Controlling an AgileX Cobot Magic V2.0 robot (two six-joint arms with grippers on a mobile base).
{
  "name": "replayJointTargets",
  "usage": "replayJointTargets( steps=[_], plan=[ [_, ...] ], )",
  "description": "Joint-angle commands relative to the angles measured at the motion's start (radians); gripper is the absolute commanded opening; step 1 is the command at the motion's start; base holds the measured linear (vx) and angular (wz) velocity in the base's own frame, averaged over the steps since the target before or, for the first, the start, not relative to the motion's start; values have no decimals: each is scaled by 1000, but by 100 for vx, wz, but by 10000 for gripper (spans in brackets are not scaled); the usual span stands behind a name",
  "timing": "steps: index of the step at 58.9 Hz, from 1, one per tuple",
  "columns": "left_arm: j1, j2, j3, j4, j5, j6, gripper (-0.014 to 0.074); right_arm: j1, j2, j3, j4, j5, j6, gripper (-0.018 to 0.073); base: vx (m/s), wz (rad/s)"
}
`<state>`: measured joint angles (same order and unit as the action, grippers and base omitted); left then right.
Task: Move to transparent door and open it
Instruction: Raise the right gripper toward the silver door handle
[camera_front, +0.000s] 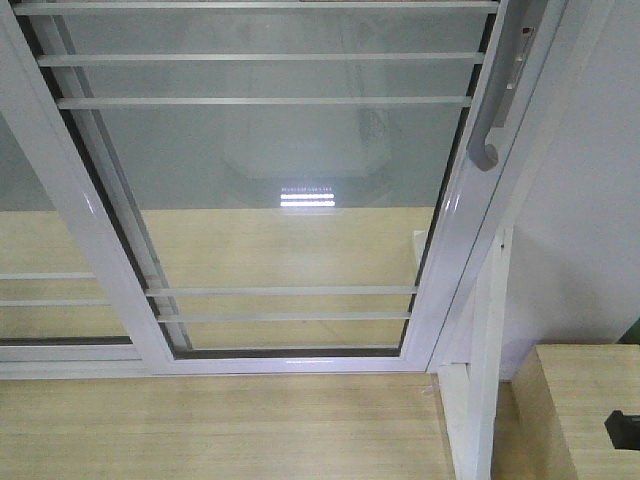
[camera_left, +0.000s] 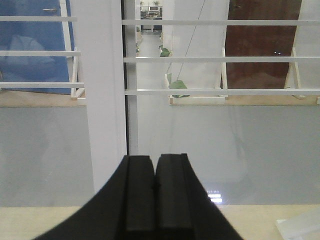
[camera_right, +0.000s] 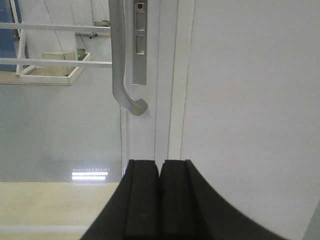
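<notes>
The transparent door (camera_front: 290, 180) is faced closely, its pull handle (camera_right: 118, 60) above the right gripper (camera_right: 159, 200). Fingers are pressed together there and on the left gripper (camera_left: 154, 200); the handle should be hooked, then seemingly drawn leftward.

Pale wood flooring (camera_front: 200, 430) runs under me. Low at my right sits a pale wooden top (camera_front: 585, 400), perhaps a table, with a dark object (camera_front: 622, 428) at its right edge. Just off its left edge stands a bare white post (camera_front: 480, 370). Past its far edge rises a plain white wall (camera_front: 590, 180). In the room beyond lies a glossy grey floor (camera_left: 225, 145), and a striped glint of light (camera_front: 307, 197) shines on it. Farther back I see a blue panel (camera_left: 30, 40), a dark red-brown panel (camera_left: 260, 40) and low white frames (camera_right: 47, 72) standing past that floor.
</notes>
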<state>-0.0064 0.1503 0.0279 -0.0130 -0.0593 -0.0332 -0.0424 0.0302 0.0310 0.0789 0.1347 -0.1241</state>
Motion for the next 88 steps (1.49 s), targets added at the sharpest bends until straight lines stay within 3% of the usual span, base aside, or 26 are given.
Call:
replayJointTargets(
  steps=[1, 24, 36, 42, 51, 55, 61, 74, 88],
  plan=[
    [-4, 14, 27, -6, -82, 0, -6, -3, 17, 12, -2, -75, -3, -8, 0, 1],
    [-4, 14, 27, -6, -83, 0, -6, -3, 17, 12, -2, -78, -6, -8, 0, 0],
    [-4, 14, 27, -6, -149, 0, -6, -3, 17, 11, -1, -126, -5, -8, 0, 0],
    [-4, 14, 27, -6, -181, 0, -6, -3, 17, 11, -1, -213, -5, -8, 0, 0],
    [-4, 14, 7, -6, -284, -3, -6, -3, 17, 7, 2, -488, 3, -8, 0, 0],
    [-4, 14, -32, -4, -308, -3, -6, -3, 17, -24, 10, -545, 25, -8, 0, 0],
    [-4, 14, -151, 13, -269, -1, -6, -3, 23, -145, 9, -460, 61, -8, 0, 0],
    [-4, 98, -488, 80, -36, -4, -6, -3, 128, -449, -6, -225, 61, -8, 0, 0],
    [-4, 333, -730, 71, 2, -4, -6, -3, 383, -635, -6, -209, 61, -8, 0, 0]
  ],
)
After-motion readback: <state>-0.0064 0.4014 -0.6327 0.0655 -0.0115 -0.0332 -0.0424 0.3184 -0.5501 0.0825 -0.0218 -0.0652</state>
